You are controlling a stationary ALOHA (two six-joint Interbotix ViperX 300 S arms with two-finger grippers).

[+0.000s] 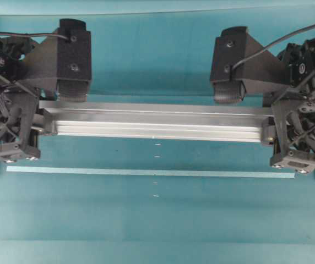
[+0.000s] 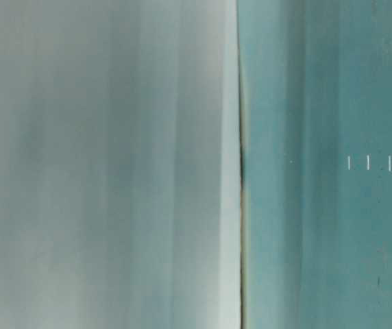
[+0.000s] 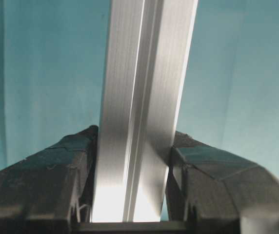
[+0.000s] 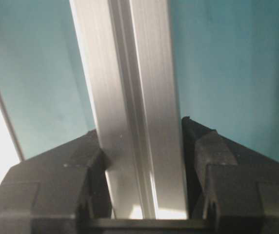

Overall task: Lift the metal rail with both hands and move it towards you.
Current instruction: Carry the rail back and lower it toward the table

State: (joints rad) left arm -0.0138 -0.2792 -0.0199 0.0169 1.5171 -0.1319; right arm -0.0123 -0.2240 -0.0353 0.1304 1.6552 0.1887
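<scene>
The metal rail (image 1: 157,124) is a long silver grooved bar lying across the middle of the overhead view. My left gripper (image 1: 43,124) is shut on its left end, and my right gripper (image 1: 267,131) is shut on its right end. In the left wrist view the rail (image 3: 142,107) runs straight away between two black fingers (image 3: 66,165) pressed to its sides. The right wrist view shows the same: the rail (image 4: 129,97) clamped between black fingers (image 4: 212,156). The left part of the table-level view is filled by a blurred pale surface (image 2: 107,164), probably the rail up close.
A thin pale tape strip (image 1: 146,172) lies on the teal table (image 1: 157,220) nearer the front edge, parallel to the rail. Small white marks (image 1: 156,157) dot the cloth between them. Both arms' black bodies (image 1: 64,55) (image 1: 245,60) stand at the ends of the rail.
</scene>
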